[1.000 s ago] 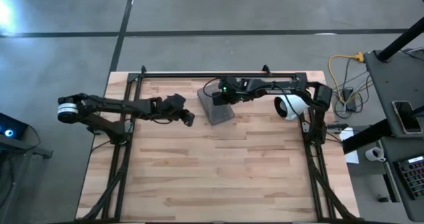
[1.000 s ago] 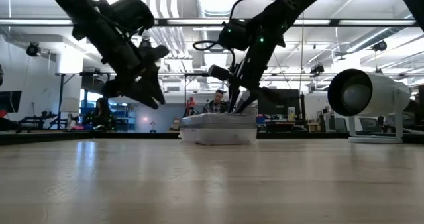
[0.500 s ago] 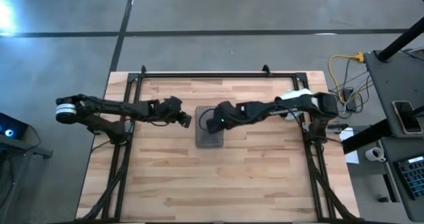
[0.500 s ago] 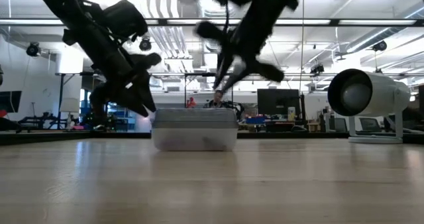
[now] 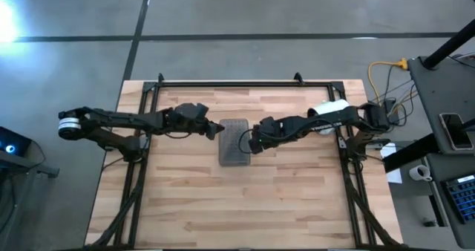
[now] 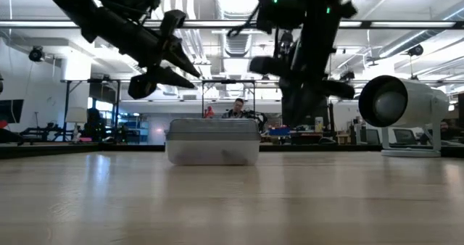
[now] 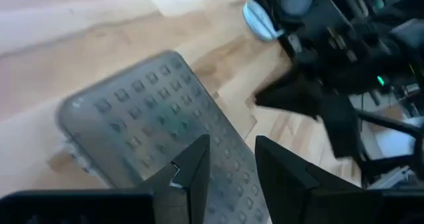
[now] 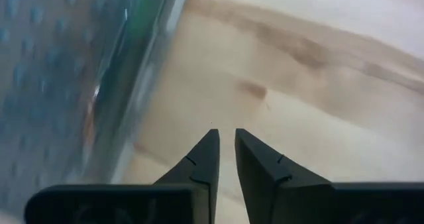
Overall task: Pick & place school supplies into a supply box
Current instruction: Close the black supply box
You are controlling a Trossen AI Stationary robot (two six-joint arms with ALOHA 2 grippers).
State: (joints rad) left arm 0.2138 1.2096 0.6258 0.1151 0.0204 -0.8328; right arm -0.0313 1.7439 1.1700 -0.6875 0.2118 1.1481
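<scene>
1 ribbed grey rectangular supply box (image 5: 234, 141) on pale wood-plank table (image 5: 223, 206)

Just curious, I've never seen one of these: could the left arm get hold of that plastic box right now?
Probably yes. The left tool hangs by the closed box with its fingers apart, and nothing sits between them. The right tool hangs at the box's other side.

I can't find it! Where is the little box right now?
In the high view the supply box lies shut on the wooden table, near the middle toward the far edge, between the left gripper and the right gripper.
</scene>
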